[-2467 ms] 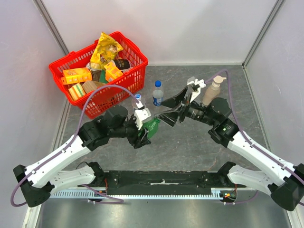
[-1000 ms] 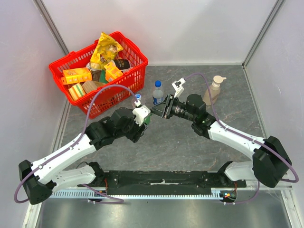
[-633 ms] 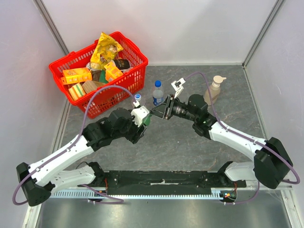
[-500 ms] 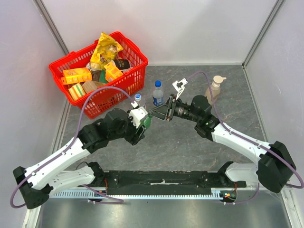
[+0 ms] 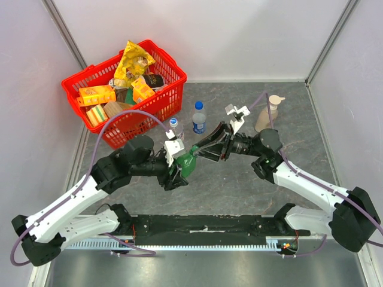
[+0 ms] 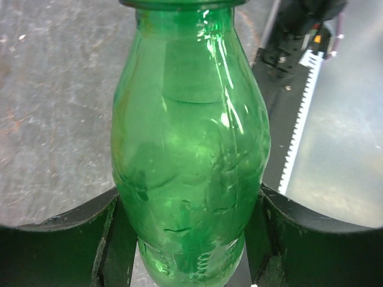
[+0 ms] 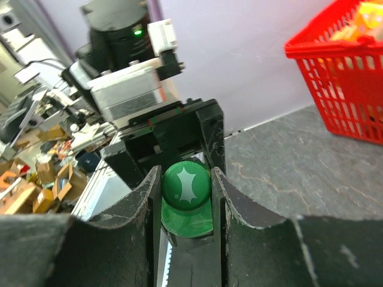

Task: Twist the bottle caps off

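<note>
left gripper [image 5: 178, 173] jaws hold green bottle [image 5: 189, 161] | right gripper [image 5: 206, 149] jaws pinch green cap [image 7: 187, 184], loosened? dunno | both blue caps [image 5: 199, 104] still on

The left arm [image 5: 69, 203] and the right arm [image 5: 317, 190], bolted at the two ends of a long black metal base bar [image 5: 179, 226], have white plastic shells on the long links and black joints. A thin purple cable [image 5: 133, 111] runs along each, away from the bar. The fingers [image 7: 134, 209] are matt black with grey, scratched edges. A small green light [image 7: 138, 31] shows on one black wrist housing [image 7: 111, 36].
</note>
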Controlling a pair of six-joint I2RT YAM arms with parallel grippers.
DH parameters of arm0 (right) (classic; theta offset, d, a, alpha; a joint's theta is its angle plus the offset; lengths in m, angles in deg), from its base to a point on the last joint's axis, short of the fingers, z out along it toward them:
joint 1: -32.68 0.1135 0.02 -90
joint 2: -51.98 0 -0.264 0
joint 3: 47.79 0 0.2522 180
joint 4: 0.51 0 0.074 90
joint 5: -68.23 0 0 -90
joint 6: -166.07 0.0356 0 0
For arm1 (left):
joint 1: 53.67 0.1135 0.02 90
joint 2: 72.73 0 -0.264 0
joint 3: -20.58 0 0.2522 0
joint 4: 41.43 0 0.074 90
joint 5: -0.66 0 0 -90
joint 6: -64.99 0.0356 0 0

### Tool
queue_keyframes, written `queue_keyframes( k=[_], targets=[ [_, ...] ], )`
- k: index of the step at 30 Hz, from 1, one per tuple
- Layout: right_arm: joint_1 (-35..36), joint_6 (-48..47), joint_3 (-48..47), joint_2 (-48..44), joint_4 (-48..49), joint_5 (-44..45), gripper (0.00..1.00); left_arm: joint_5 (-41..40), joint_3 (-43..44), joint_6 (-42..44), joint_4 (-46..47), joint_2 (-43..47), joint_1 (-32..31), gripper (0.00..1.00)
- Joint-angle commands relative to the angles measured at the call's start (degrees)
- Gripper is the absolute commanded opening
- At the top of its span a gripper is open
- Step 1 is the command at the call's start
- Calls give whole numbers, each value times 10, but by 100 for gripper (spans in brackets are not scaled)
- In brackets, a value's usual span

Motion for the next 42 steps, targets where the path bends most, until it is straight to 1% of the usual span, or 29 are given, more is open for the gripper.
queue_keyframes(
  k=[1, 4, 9, 11, 15, 18, 22, 24, 26, 27, 30, 32, 33, 35, 37, 38, 42],
  targets=[
    [8, 33, 11, -19, 154, -66, 0, 143, 36, 14, 19, 6, -8, 41],
    [8, 47, 18, -31, 197, -75, 0, 189, 45, 14, 23, 13, -9, 42],
    [8, 62, 16, -41, 230, -82, 0, 264, 61, 12, 27, 19, -8, 42],
    [9, 92, 17, -35, 275, -83, 0, 282, 65, 13, 28, 18, -7, 43],
    [9, 173, 17, -13, 397, -87, 0, 317, 66, 13, 34, 14, -8, 43],
    [9, 217, 16, 7, 465, -89, 0, 327, 65, 14, 35, 11, -8, 42],
    [9, 243, 8, 27, 493, -94, 0, 325, 65, 13, 35, 11, -8, 43],
    [9, 243, 7, 26, 490, -93, 0, 322, 63, 12, 35, 10, -8, 43],
    [9, 227, 6, 19, 465, -91, 1, 310, 60, 13, 35, 12, -8, 42],
    [9, 212, 5, 13, 439, -89, 4, 302, 58, 13, 34, 12, -8, 43],
    [9, 158, 3, -9, 357, -78, 23, 278, 55, 13, 30, 12, -8, 42],
    [9, 122, 3, -28, 301, -64, 48, 261, 53, 13, 28, 12, -8, 43],
    [9, 105, 3, -38, 278, -59, 57, 253, 52, 12, 26, 11, -8, 42],
    [9, 78, 2, -54, 238, -44, 79, 233, 51, 14, 21, 8, -8, 42],
    [9, 51, 1, -68, 196, -28, 96, 210, 49, 14, 16, 6, -8, 43],
    [9, 40, -1, -75, 173, -21, 98, 201, 47, 14, 14, 4, -9, 43],
    [9, -5, -15, -97, 72, 20, 98, 153, 41, 11, 8, -1, -8, 43]
  ],
)
